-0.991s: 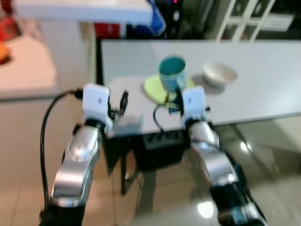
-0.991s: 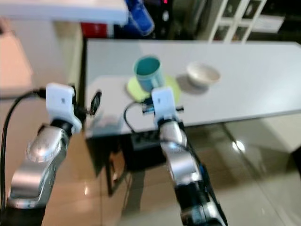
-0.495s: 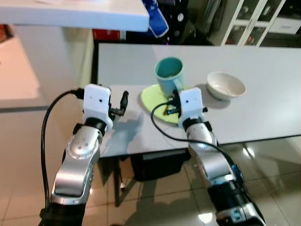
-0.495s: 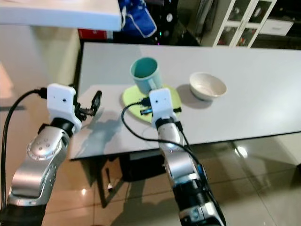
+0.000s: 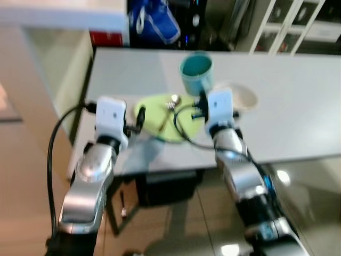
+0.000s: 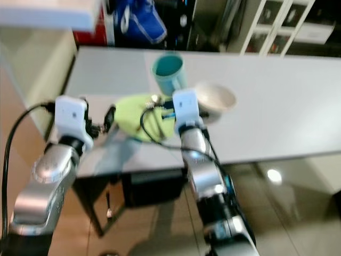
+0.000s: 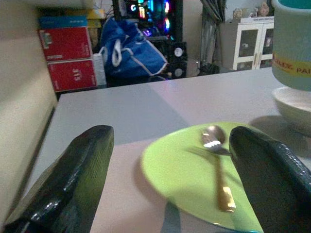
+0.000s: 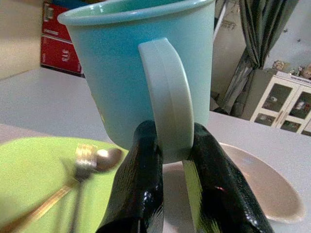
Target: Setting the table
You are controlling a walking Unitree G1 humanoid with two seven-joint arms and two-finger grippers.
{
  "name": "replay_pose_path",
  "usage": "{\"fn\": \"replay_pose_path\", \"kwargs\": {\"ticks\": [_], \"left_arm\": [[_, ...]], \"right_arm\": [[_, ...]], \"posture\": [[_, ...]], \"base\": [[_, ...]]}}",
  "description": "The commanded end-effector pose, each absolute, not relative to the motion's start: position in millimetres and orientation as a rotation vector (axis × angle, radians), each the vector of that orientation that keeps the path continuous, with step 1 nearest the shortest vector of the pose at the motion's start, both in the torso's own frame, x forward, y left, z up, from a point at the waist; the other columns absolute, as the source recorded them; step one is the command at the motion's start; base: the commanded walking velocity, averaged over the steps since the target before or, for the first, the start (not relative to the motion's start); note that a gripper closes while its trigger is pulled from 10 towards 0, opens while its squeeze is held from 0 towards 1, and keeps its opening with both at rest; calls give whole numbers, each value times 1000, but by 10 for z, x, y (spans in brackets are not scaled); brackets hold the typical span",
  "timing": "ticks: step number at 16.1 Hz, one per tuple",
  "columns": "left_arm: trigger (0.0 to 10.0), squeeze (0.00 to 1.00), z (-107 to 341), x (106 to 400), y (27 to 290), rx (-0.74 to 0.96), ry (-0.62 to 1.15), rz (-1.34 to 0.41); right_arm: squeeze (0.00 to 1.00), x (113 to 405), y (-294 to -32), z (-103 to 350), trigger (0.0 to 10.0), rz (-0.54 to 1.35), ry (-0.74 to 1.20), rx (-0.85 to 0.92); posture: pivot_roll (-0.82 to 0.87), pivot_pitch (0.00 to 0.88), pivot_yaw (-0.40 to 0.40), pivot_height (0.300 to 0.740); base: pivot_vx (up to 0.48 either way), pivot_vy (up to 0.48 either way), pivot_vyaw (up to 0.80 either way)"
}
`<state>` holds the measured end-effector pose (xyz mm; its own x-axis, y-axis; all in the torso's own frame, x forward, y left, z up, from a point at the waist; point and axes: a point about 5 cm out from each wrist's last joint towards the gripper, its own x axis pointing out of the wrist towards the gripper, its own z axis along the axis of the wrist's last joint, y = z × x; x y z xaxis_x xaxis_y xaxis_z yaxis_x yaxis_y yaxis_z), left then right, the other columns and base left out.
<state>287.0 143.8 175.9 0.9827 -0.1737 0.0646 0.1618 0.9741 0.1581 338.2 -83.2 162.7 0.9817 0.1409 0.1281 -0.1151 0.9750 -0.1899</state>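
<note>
The teal mug [image 8: 141,68] hung at upper centre of the head view, its handle pinched by the right gripper [image 8: 167,160] above the white bowl [image 6: 217,99]. The left gripper [image 7: 165,170] stood open beside the green plate [image 5: 165,124] bearing a spoon [image 7: 217,165].

spoon [image 7: 217,165] on plate [image 5: 165,124] | bowl [image 6: 216,99] right of plate | mug [image 5: 196,72] behind both

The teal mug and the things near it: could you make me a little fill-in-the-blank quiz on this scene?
1. The right hand pinches the teal mug by its ____.
2. The spoon lies on a ____ plate.
3. The left hand has its fingers ____, holding nothing.
4. Beside the plate sits a white ____.

Missing words: handle; green; open; bowl
</note>
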Motion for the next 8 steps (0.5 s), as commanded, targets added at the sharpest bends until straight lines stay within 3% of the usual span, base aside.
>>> {"fn": "replay_pose_path", "kwargs": {"ticks": [1,8], "left_arm": [[10000,0,1791,2863,1353,131,-94,-198],[10000,0,1823,2863,1348,133,-105,-198]], "right_arm": [[0,3405,-972,1610,10000,88,-134,-177],[0,3491,-696,1713,10000,210,-142,-112]], "posture": [[228,0,-58,740],[230,0,-48,740]], "base": [[0,0,0],[0,0,0]]}}
